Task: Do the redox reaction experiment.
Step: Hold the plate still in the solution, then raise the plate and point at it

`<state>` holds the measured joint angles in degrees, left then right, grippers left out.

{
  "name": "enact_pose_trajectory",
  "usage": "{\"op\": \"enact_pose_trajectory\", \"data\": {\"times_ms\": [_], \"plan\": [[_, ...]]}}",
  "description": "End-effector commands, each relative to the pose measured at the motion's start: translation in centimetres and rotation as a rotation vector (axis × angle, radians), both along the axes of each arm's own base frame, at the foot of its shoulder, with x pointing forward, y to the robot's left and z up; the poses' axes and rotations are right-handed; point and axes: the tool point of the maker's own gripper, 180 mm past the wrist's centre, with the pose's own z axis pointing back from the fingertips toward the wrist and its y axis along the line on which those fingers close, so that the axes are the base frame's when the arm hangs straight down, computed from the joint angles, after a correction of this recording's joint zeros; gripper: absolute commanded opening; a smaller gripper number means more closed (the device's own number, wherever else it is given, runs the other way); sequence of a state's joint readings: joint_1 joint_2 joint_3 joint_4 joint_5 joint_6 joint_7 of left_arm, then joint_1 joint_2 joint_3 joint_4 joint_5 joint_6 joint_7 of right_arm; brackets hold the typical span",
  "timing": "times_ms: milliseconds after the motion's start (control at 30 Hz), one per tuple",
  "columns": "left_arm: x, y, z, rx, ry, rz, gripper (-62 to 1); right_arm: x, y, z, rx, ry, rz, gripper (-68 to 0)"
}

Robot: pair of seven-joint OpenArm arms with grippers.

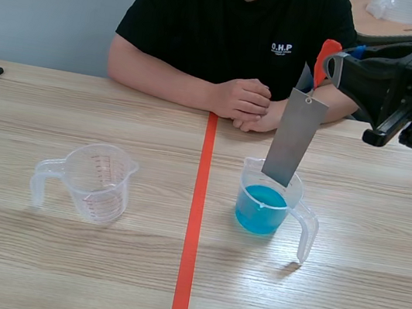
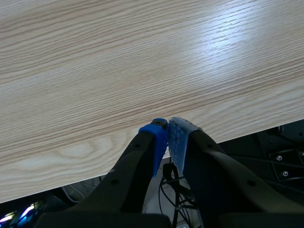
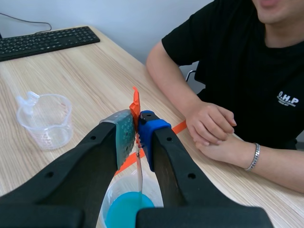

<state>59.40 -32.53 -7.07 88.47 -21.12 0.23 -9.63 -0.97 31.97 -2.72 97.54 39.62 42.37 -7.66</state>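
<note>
Metal plate (image 1: 294,141) hangs tilted over the cup of blue liquid, on the right of the orange-red tape line. The wooden table (image 1: 93,270) carries everything, and a person (image 1: 234,26) sits across it with hands folded. The right gripper (image 3: 137,133) is raised, and its fingers grasp the metal plate by the orange-red tab (image 1: 327,55) at its top. The measuring cup (image 1: 306,229) below holds the blue liquid (image 1: 262,209). An empty measuring cup (image 1: 98,181) stands well apart on the left. The left gripper (image 2: 168,137) is clenched on nothing at the table edge. I judge the task is at its middle. The plate's lower edge is at the cup's mouth, probably not yet in the liquid. Dipping it and waiting are still left.
</note>
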Motion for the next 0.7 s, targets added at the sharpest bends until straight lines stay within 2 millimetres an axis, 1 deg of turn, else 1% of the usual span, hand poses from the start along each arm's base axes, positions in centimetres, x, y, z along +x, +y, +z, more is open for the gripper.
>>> {"op": "enact_pose_trajectory", "data": {"times_ms": [0,433,533,667], "plan": [[0.1,0.1,0.4,-0.004,-0.014,0.006,-56.2,-0.1,-0.1,1.7,0.001,-0.038,0.011,-66.0],[0.2,0.1,0.4,-0.002,-0.017,-0.002,-56.2,-1.0,-0.1,4.9,0.031,-0.042,0.023,-66.0],[1.1,-0.5,1.3,-0.017,-0.053,-0.058,-56.2,-1.4,0.1,5.7,0.038,-0.048,0.034,-66.0],[3.0,-1.5,3.1,-0.025,-0.123,-0.143,-56.2,-1.9,0.6,6.4,0.035,-0.059,0.054,-66.0]]}}
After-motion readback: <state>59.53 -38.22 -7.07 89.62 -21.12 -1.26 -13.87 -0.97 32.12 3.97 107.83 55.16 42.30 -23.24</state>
